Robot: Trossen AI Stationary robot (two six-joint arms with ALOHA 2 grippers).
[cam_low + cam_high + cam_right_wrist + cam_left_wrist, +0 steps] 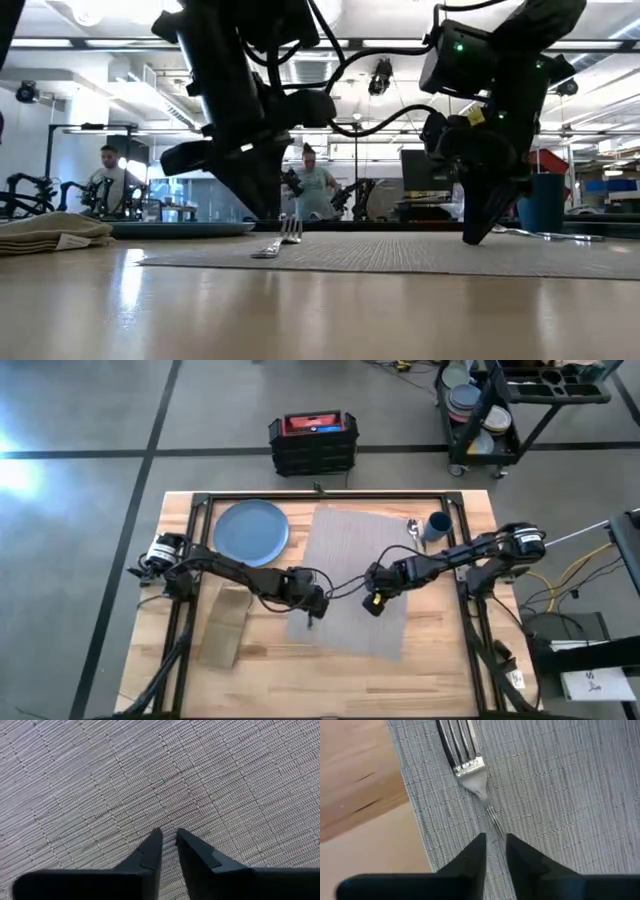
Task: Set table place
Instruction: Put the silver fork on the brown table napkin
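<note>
A grey woven placemat [350,560] lies askew in the middle of the table. The silver fork [470,770] lies along its left edge with the tines toward the far side, and my left gripper [316,610] hovers above it. My right gripper [376,602] stands shut on the mat, right of its middle. The blue plate [252,530] sits flat on the wood at the far left. The tan folded napkin [225,628] lies at the near left. A spoon [413,528] and a dark-blue cup [438,525] stand by the mat's far right corner. My left gripper holds its two fingers above the fork's thin handle [494,820], not gripping it. The fingers come from above, slanting, and stay clear of the fork. The fork's head [290,230] stays low at the placemat. My right gripper sets its shut fingertips [470,238] down on the placemat [100,780] from above.
Black frame rails [200,550] run along the table's left, far and right sides. A black crate [313,442] stands on the floor beyond the far edge, and a cart with stacked dishes [490,410] stands at the far right. People sit in the room behind [105,165].
</note>
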